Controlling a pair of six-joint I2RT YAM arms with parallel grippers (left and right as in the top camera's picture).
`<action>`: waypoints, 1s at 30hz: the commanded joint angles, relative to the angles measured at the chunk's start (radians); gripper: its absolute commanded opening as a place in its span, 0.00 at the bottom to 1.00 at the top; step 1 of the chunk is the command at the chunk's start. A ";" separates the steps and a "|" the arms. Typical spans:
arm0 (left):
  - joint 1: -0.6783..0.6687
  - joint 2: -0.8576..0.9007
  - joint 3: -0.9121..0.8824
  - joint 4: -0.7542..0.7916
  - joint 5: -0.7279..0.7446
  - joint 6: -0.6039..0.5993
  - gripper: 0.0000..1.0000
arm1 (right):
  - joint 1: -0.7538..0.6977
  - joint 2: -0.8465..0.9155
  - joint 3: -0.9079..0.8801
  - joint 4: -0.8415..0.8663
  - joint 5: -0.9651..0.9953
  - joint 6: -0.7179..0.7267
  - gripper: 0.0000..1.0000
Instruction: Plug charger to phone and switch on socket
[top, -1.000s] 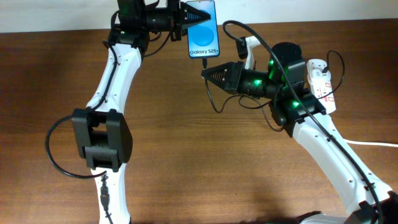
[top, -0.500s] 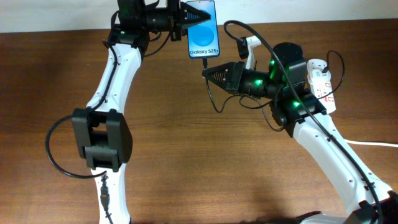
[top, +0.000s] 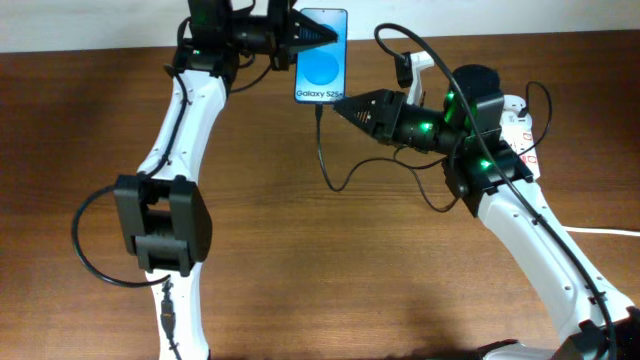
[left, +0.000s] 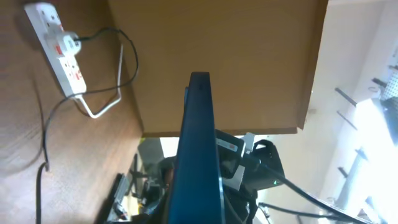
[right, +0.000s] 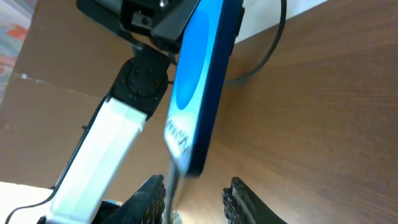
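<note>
My left gripper (top: 300, 35) is shut on the phone (top: 321, 55) and holds it up at the back of the table, blue screen facing up. The phone shows edge-on in the left wrist view (left: 199, 137) and from below in the right wrist view (right: 200, 81). The black charger cable (top: 322, 160) hangs from the phone's lower end and loops right towards the socket (top: 518, 128), which my right arm partly hides. My right gripper (top: 345, 103) is open just below the phone's lower end, and the blurred cable (right: 171, 180) runs by its left finger (right: 196, 198).
The socket (left: 59, 46) lies at the table's right side with a white plug in it and a thick white cord (left: 102, 111) leading away. The cord also trails off at the right edge (top: 605, 232). Brown wooden table (top: 300, 260) lies below.
My right gripper has moved slightly at the phone's lower end. The phone has shifted slightly left. The cable now hangs from the phone's end instead of from my right gripper.
</note>
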 joint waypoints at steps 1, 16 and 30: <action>0.035 -0.003 0.011 0.002 0.048 0.191 0.00 | -0.055 0.002 0.003 0.002 -0.112 -0.021 0.36; 0.015 -0.003 -0.083 -1.007 -0.567 1.175 0.00 | -0.170 0.002 0.003 -0.624 0.016 -0.506 0.46; -0.027 0.079 -0.094 -1.254 -0.951 1.291 0.00 | -0.170 0.002 0.003 -0.777 0.130 -0.588 0.57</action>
